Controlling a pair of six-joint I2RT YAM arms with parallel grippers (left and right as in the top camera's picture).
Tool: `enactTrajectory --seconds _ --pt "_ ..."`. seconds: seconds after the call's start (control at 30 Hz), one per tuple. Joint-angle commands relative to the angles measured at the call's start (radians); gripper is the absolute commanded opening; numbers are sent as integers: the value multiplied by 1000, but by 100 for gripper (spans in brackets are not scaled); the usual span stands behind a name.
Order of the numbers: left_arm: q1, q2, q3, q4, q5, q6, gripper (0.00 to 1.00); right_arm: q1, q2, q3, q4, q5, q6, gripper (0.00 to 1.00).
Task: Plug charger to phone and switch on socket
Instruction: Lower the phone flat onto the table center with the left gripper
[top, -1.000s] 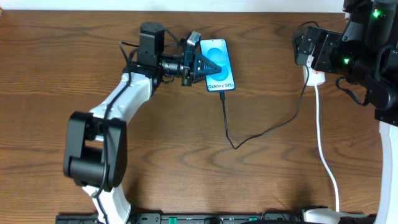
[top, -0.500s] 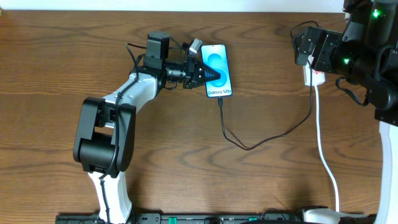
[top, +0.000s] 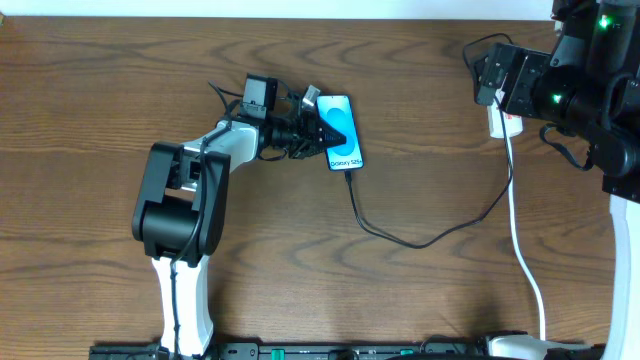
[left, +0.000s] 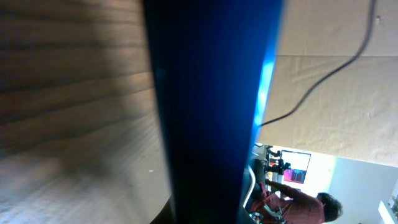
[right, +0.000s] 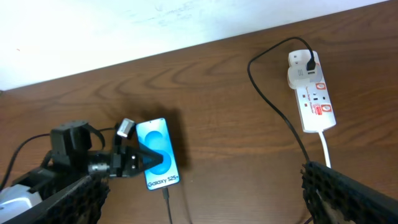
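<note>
1. Left of centre above the brown wooden surface (top: 100, 80): the phone (top: 341, 133), blue screen up, slightly tilted, white "Galaxy S25" text toward its near end.
2. Gripping the phone, closed jaws of the left arm (top: 215, 145), one finger over the screen, the other behind it.
3. From the left wrist view, only a blurred dark-blue slab, very close, filling the middle.
4. At the phone's near end, the charger (top: 400, 238), its small plug meeting the edge at the port. Thin black cable looping across the wood, then up and away to the right.
5. Far right, well apart from the phone: the socket (right: 311, 93), white, flat on the wood, with the black adapter (right: 310, 61) in its far outlet and two red switches (right: 320, 98). On or off, cannot tell.
6. White cord (top: 522, 250) trailing from the socket's near end toward the front edge.
7. Above the socket, the right arm (top: 560, 85), jaws spread wide with nothing between them. Dark fingers (right: 348, 196) at the bottom corners of the right wrist view.
</note>
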Motion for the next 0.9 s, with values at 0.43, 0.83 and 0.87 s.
enactTrajectory --seconds 0.43,0.83,0.87 --pt "1 19 15 -3 -40 32 8 -1 1 4 -5 -8 -11 99" --pt "-16 42 15 -17 -105 44 9 -1 1 4 -9 -8 -12 99" --pt "-20 48 15 -18 -113 44 9 -1 1 4 -9 -8 -12 99"
